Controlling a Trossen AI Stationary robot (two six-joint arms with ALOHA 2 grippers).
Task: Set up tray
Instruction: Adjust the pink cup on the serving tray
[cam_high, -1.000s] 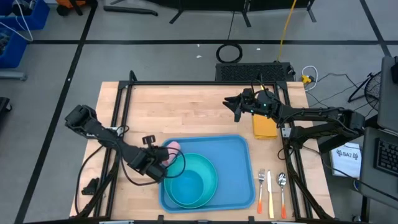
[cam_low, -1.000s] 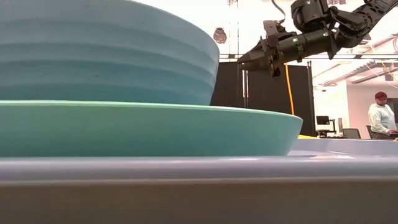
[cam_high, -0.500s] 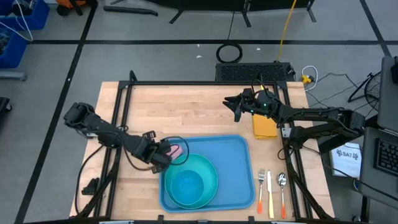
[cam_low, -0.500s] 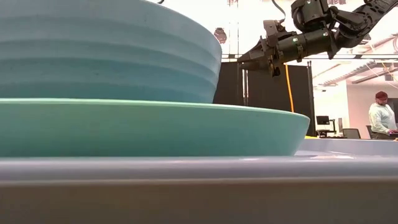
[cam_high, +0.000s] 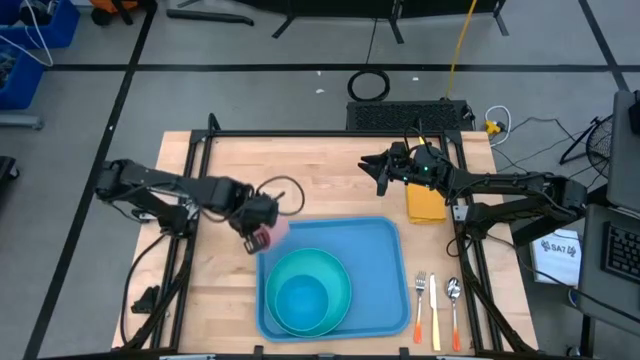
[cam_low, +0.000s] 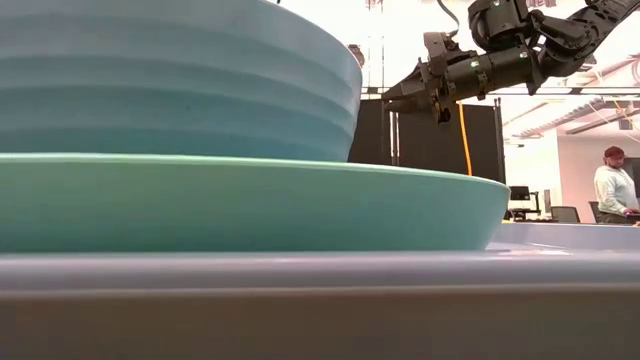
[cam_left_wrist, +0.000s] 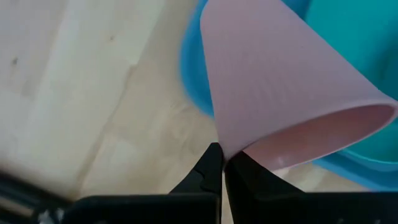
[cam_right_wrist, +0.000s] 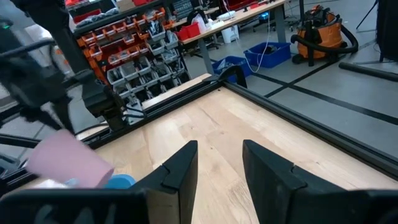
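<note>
The blue tray (cam_high: 385, 260) lies on the wooden table near its front edge. It carries a turquoise plate (cam_high: 341, 272) with a blue bowl (cam_high: 300, 300) standing on it. The low view shows bowl (cam_low: 170, 80), plate (cam_low: 250, 205) and tray rim (cam_low: 320, 270) stacked close up. My left gripper (cam_high: 261, 232) is shut on a pink cup (cam_high: 276, 231) above the tray's far left corner. My right gripper (cam_high: 380, 172) waits open, level, above the table's far right part. My left gripper holds the pink cup by its rim (cam_left_wrist: 225, 154), the wall pinched between the two fingers, one finger (cam_left_wrist: 252, 175) at the mouth side and one (cam_left_wrist: 210, 174) outside. The fingers point down from above. The cup hangs tilted, clear of table and tray.
A yellow napkin (cam_high: 425, 205) lies on the table under the right arm. A fork (cam_high: 420, 305), a knife (cam_high: 435, 312) and a spoon (cam_high: 453, 300) lie side by side to the right of the tray. The far left of the table is bare wood.
My left gripper has risen and swung toward the table's far edge, turning as it went. The pink cup, which stood by the tray's far left corner, now hangs tilted from it, lifted clear. My right arm has kept still.
</note>
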